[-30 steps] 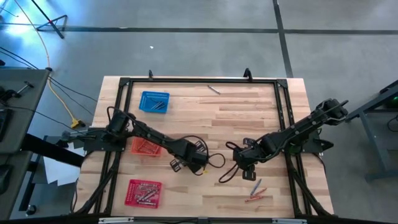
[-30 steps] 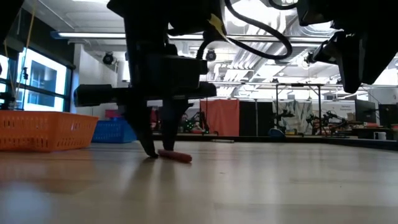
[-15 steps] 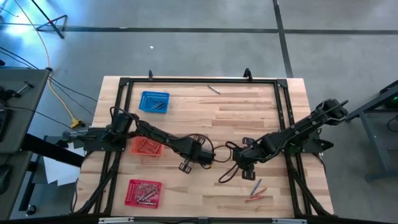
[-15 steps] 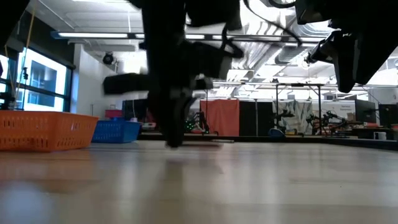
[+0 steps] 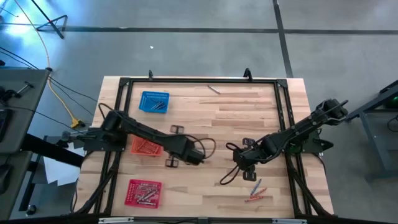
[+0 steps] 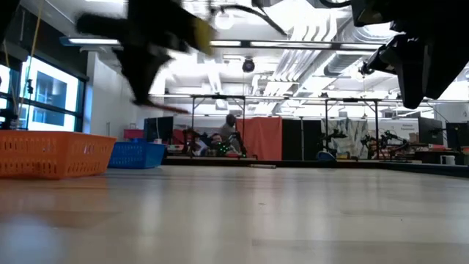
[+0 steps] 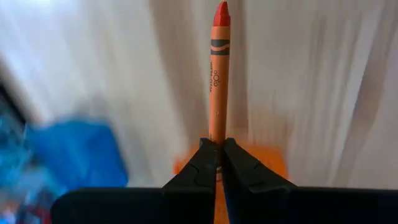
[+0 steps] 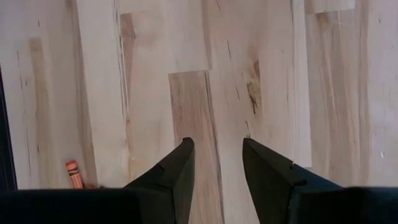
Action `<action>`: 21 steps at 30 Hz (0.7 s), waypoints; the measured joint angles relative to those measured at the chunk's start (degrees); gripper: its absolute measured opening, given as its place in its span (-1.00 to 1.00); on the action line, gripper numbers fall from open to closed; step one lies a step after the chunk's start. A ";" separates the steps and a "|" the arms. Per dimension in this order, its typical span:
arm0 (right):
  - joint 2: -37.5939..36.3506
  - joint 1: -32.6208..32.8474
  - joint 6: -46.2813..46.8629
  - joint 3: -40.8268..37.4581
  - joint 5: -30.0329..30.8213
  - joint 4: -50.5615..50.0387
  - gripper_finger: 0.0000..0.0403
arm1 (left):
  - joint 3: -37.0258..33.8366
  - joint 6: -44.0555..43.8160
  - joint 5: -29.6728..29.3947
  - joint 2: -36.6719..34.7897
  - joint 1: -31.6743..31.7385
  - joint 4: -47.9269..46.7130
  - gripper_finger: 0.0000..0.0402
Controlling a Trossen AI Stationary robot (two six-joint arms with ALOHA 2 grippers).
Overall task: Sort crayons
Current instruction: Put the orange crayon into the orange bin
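My left gripper (image 5: 173, 147) hangs above the table beside the orange basket (image 5: 143, 147), shut on an orange-red crayon (image 7: 217, 74). In the low view the gripper is a blur at the upper left, with the crayon (image 6: 172, 108) as a thin red streak. My right gripper (image 8: 214, 163) stands open above bare wood right of centre (image 5: 246, 164) and touches nothing. A few loose crayons (image 5: 255, 191) lie on the table near its front right. One orange crayon (image 8: 73, 173) shows beside my right fingers. My left gripper pinches the crayon's blunt end (image 7: 216, 142) between its two fingertips. The crayon lies across the fingers and juts out sideways from them, pointed tip (image 7: 221, 12) away. It is lifted clear of the table, roughly level.
A blue basket (image 5: 154, 102) stands at the far left and a red basket (image 5: 143, 193) at the near left, both holding crayons. A grey stick (image 5: 214, 89) lies near the far edge. Black frame rails (image 5: 283, 124) run along the table's sides. Loose cables (image 5: 227, 175) hang between the arms.
My left gripper stood open astride a red crayon on the table. It has shut on it, lifted it clear and swung up and toward the table's left, turning toward the orange basket.
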 joint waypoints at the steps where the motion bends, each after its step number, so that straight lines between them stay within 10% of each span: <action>1: 0.00 0.00 0.00 0.00 0.00 -0.01 -0.36 | 0.00 -1.75 0.01 -1.03 -0.47 -2.81 -1.00; 21: 0.00 -0.02 -1.79 0.00 3.06 1.74 -0.36 | -32.34 -35.75 8.48 -33.94 -5.48 0.64 -1.00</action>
